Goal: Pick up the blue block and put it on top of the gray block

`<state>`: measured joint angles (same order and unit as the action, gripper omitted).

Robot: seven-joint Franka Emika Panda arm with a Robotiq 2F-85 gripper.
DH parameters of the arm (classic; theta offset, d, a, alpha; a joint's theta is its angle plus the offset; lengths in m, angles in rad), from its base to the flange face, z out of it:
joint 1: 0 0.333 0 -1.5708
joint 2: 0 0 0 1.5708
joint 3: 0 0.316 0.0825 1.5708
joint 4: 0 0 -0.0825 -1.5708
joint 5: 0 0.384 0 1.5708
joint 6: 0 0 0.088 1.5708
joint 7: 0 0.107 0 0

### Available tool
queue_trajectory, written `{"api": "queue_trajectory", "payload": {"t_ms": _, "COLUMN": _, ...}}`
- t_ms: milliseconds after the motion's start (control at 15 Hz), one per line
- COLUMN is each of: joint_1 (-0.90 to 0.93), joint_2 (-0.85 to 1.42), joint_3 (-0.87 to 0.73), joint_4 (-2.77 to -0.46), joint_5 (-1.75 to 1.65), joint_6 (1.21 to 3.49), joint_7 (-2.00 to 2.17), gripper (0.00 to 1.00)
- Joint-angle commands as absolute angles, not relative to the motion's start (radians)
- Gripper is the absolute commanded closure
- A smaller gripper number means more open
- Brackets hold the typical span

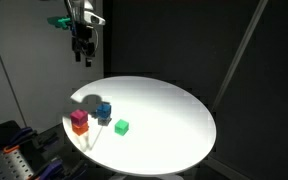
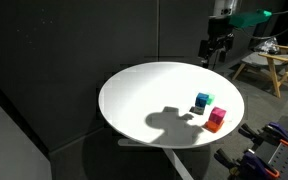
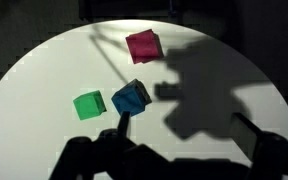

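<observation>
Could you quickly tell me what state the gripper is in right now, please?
Gripper: open, holding nothing, up above the table.

I count one blue block (image 3: 131, 97), one green cube (image 3: 87, 105), one magenta cube (image 3: 142, 45), one orange cube (image 1: 79, 128). One round table (image 1: 174, 110).

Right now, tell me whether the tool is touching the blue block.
Apart. In an exterior view the open tool hangs high above the table, a clear gap separating it from the blue block below.
</observation>
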<state>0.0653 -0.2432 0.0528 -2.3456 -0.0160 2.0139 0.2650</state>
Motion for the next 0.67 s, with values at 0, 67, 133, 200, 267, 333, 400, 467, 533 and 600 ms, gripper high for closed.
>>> {"api": "queue_trajectory", "payload": {"t_ms": 0, "joint_1": 0.05, "joint_2": -0.309, "joint_3": 0.062, "joint_4": -2.37, "joint_5": -0.012, "joint_6": 1.959, "joint_7": 0.263, "gripper": 0.0}}
{"api": "queue_trajectory", "payload": {"t_ms": 67, "joint_1": 0.05, "joint_2": -0.319, "joint_3": 0.063, "joint_4": -2.372, "joint_5": -0.011, "joint_6": 1.949, "joint_7": 0.265, "gripper": 0.0}}
{"api": "queue_trajectory", "payload": {"t_ms": 133, "joint_1": 0.05, "joint_2": -0.328, "joint_3": 0.063, "joint_4": -2.372, "joint_5": -0.009, "joint_6": 1.938, "joint_7": 0.264, "gripper": 0.0}}
{"api": "queue_trajectory", "payload": {"t_ms": 200, "joint_1": 0.05, "joint_2": -0.338, "joint_3": 0.063, "joint_4": -2.372, "joint_5": -0.007, "joint_6": 1.927, "joint_7": 0.264, "gripper": 0.0}}
{"api": "queue_trajectory", "payload": {"t_ms": 267, "joint_1": 0.049, "joint_2": -0.346, "joint_3": 0.063, "joint_4": -2.371, "joint_5": -0.007, "joint_6": 1.918, "joint_7": 0.265, "gripper": 0.0}}
{"api": "queue_trajectory", "payload": {"t_ms": 333, "joint_1": 0.049, "joint_2": -0.354, "joint_3": 0.064, "joint_4": -2.37, "joint_5": -0.007, "joint_6": 1.912, "joint_7": 0.266, "gripper": 0.0}}
{"api": "queue_trajectory", "payload": {"t_ms": 400, "joint_1": 0.048, "joint_2": -0.362, "joint_3": 0.064, "joint_4": -2.37, "joint_5": -0.007, "joint_6": 1.906, "joint_7": 0.266, "gripper": 0.0}}
{"api": "queue_trajectory", "payload": {"t_ms": 467, "joint_1": 0.048, "joint_2": -0.371, "joint_3": 0.063, "joint_4": -2.371, "joint_5": -0.006, "joint_6": 1.908, "joint_7": 0.262, "gripper": 0.0}}
{"api": "queue_trajectory", "payload": {"t_ms": 533, "joint_1": 0.048, "joint_2": -0.381, "joint_3": 0.062, "joint_4": -2.372, "joint_5": -0.004, "joint_6": 1.912, "joint_7": 0.257, "gripper": 0.0}}
{"api": "queue_trajectory", "payload": {"t_ms": 600, "joint_1": 0.048, "joint_2": -0.389, "joint_3": 0.061, "joint_4": -2.373, "joint_5": -0.004, "joint_6": 1.916, "joint_7": 0.256, "gripper": 0.0}}
